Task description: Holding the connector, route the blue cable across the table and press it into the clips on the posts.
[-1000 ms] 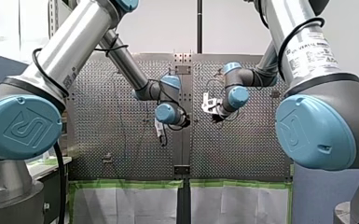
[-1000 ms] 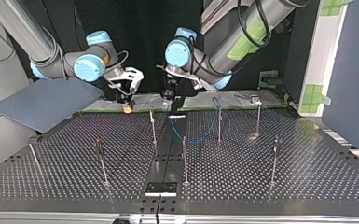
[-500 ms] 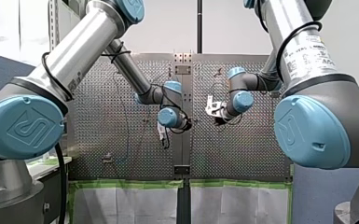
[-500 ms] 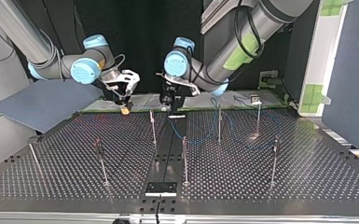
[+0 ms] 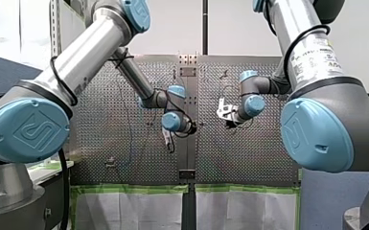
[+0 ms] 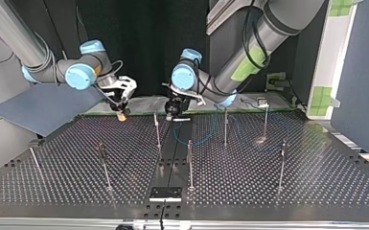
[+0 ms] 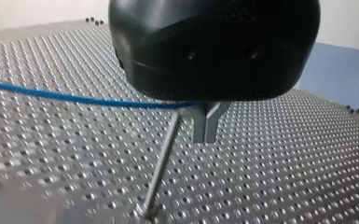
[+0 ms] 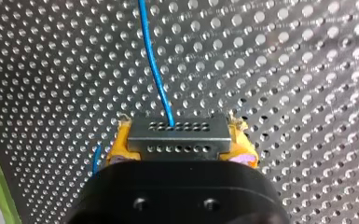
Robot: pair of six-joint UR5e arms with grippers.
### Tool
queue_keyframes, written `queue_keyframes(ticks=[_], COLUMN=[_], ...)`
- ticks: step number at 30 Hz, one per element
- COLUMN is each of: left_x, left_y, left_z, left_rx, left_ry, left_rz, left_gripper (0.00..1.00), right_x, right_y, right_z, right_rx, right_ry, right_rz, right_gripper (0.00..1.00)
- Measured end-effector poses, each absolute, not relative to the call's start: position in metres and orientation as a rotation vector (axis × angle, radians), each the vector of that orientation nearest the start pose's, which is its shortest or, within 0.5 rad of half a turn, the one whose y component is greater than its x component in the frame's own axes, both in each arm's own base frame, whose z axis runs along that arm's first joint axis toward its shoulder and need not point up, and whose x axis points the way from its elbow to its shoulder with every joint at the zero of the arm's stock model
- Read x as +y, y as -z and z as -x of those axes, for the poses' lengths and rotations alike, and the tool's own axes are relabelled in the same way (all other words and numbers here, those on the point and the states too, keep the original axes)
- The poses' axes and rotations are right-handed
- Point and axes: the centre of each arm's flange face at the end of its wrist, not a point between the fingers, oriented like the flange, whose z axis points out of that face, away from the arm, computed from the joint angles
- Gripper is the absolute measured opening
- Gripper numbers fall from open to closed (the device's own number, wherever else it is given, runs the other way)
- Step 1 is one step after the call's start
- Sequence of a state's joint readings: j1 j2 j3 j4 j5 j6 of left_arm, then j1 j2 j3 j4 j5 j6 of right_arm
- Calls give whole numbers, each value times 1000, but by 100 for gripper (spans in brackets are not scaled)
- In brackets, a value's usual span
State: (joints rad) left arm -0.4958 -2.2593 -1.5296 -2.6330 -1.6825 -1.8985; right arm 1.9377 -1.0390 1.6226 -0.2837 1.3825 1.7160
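My right gripper pinches the connector, a grey metal block with rows of small holes, between its yellow pads. It grips the block by its sides, probably so the blue cable can leave the front face freely and trail ahead over the table. My left gripper hangs low beside a thin post. Its metal fingers are pressed together, and the cable runs in taut to their root. I judge that it is nipped there, though the black body hides the pinch itself. Holding the line at two spots would keep a straight span to lower into a clip. Both grippers work near the table's edge on the arms' side, about mid-way along it. The slack lies in loops among the posts on my left arm's half. No cable can be made out in any clip, so the routing looks barely begun. A white label on my right arm carries print too small to read, and the blue joint caps bear a raised emblem.
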Motion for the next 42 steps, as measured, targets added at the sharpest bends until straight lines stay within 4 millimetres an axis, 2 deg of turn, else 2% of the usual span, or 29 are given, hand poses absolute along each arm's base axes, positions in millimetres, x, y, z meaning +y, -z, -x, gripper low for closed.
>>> queue_keyframes(ticks=[5, 11, 12, 13, 14, 15, 16, 17, 18, 19, 20, 21, 22, 23, 24, 30, 42], left_x=[-419, -417, -417, -416, -416, -415, -415, -415, -416, -416, -416, -417, -417, -417, -418, -420, -424], left_y=[-131, -147, -149, -150, -151, -151, -151, -151, -151, -150, -149, -149, -148, -147, -146, -148, -186], left_z=[-553, -577, -579, -580, -581, -581, -581, -580, -580, -578, -577, -575, -573, -572, -570, -559, -528], left_rx=[1750, 1724, 1723, 1723, 1725, 1728, 1733, 1738, 1744, 1753, 1761, 1769, 1780, 1788, 1796, 1840, 1864], left_ry=[505, 501, 501, 500, 498, 496, 494, 492, 489, 484, 479, 474, 465, 458, 450, 401, 354], left_rz=[-37, -17, -16, -15, -15, -15, -17, -18, -20, -26, -31, -36, -45, -51, -58, -112, -133], left_gripper=[2, 2, 5, 15, 15, 22, 35, 35, 51, 61, 61, 78, 91, 91, 100, 100, 100], right_x=[-520, -528, -528, -528, -529, -531, -533, -535, -536, -537, -537, -538, -538, -538, -538, -538, -538], right_y=[-190, -192, -192, -192, -192, -193, -193, -194, -195, -195, -195, -195, -195, -195, -195, -195, -195], right_z=[-351, -344, -343, -343, -342, -341, -339, -337, -336, -335, -334, -334, -333, -333, -333, -333, -333], right_rx=[1715, 1734, 1736, 1736, 1738, 1740, 1744, 1749, 1751, 1752, 1752, 1752, 1752, 1752, 1751, 1746, 1739], right_ry=[2045, 2059, 2059, 2060, 2063, 2066, 2070, 2073, 2075, 2077, 2078, 2078, 2078, 2078, 2077, 2075, 2074], right_rz=[2445, 2437, 2436, 2436, 2435, 2433, 2431, 2429, 2428, 2427, 2426, 2426, 2425, 2426, 2426, 2429, 2433], right_gripper=[0, 0, 0, 0, 0, 0, 0, 0, 0, 0, 0, 0, 0, 0, 0, 0, 0])
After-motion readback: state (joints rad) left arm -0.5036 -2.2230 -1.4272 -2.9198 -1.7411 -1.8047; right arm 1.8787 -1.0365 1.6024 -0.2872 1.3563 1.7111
